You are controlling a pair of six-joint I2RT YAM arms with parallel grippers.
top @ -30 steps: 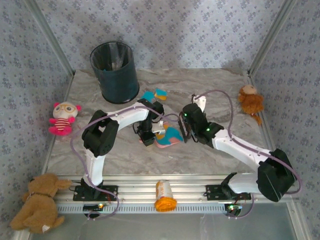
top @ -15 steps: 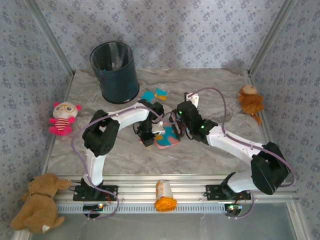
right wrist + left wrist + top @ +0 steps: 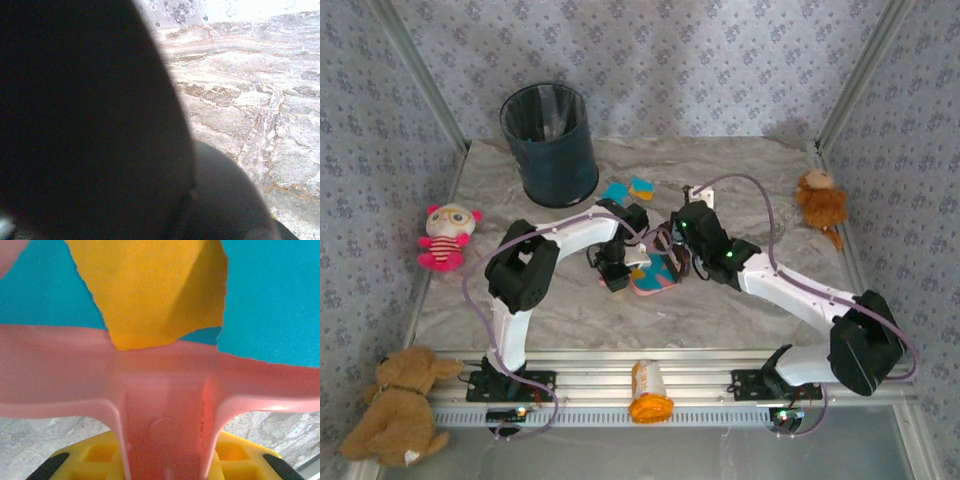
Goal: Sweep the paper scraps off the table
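Paper scraps (image 3: 617,192), small flat orange-yellow and turquoise pieces: a couple lie loose on the grey-beige marble-veined worktop (image 3: 580,315) towards the back, just beyond the arms. Others, a torn orange piece over larger turquoise ones, lie in the pink plastic dustpan (image 3: 165,405) at mid-worktop. We judge them near weightless, limp and lying flat, so pinching one off the surface with stiff fingers would go poorly. They should slide readily ahead of a pushed edge, and may lift or scatter with any quick motion or tilt of the pan. The sensible place to take hold is not the paper but the dustpan's handle, and the left gripper (image 3: 165,464) is clamped on that handle with the pan opening away from it. Right gripper (image 3: 672,245): just beside the pan on its right, partly open; it appears to hold a dark object between its fingers. Hard to read: a dark out-of-focus shape, unidentified, blocks the left part of the right wrist view. The pan's front lip is cut off in the left wrist view. We can neither tell whether the lip touches the worktop nor count the scraps inside.
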